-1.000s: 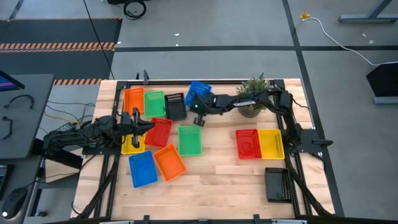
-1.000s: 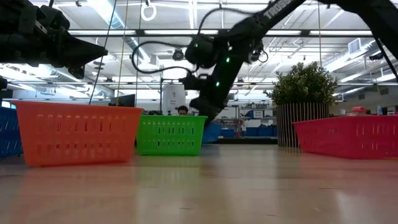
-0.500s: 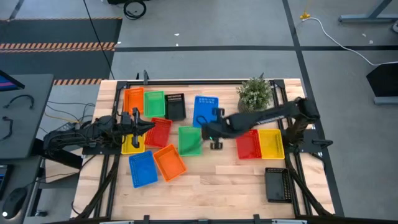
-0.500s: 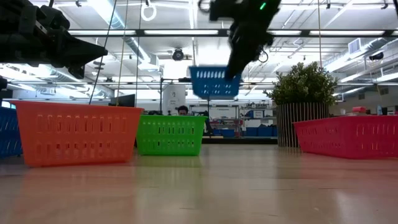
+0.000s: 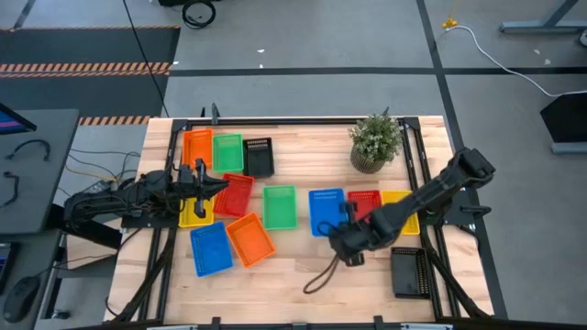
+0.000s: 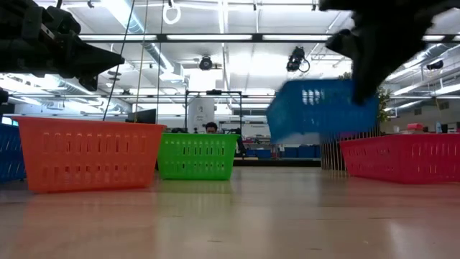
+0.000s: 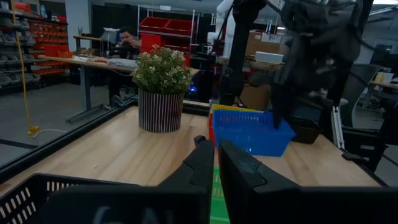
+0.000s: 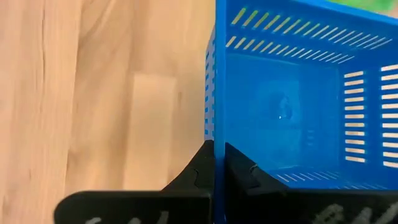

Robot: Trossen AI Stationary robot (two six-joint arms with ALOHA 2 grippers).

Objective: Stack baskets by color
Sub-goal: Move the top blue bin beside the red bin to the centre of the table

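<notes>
On your left, the left gripper (image 5: pixel 216 182) hangs over the red basket (image 5: pixel 236 193) and yellow basket (image 5: pixel 194 213) at the table's left side, its fingers (image 7: pixel 205 163) pressed together on nothing, as its own wrist camera shows; from overhead you cannot make that out. Around it lie an orange basket (image 5: pixel 196 147), a green basket (image 5: pixel 227 151) and a black basket (image 5: pixel 260 156) along the far edge, and nearer you a blue basket (image 5: pixel 210 247), a second orange basket (image 5: pixel 249 238) and a second green basket (image 5: pixel 280 206). Moving right, the right gripper (image 8: pixel 218 157) pinches the wall of a carried blue basket (image 5: pixel 326 211), a grip only its wrist camera shows plainly. From above, that basket sits mid-table, just left of another red basket (image 5: pixel 366 203), its long axis running from the far edge toward you. The table-level camera adds that it hangs clear of the wooden table (image 5: pixel 303 280), tilted, its open side up. Further right stand a potted plant (image 5: pixel 374 142), a yellow basket (image 5: pixel 403 211) and a black basket (image 5: pixel 407 271). Behind the table you see a workshop with ceiling lights, shelving and a person at a desk (image 7: pixel 128 42).
</notes>
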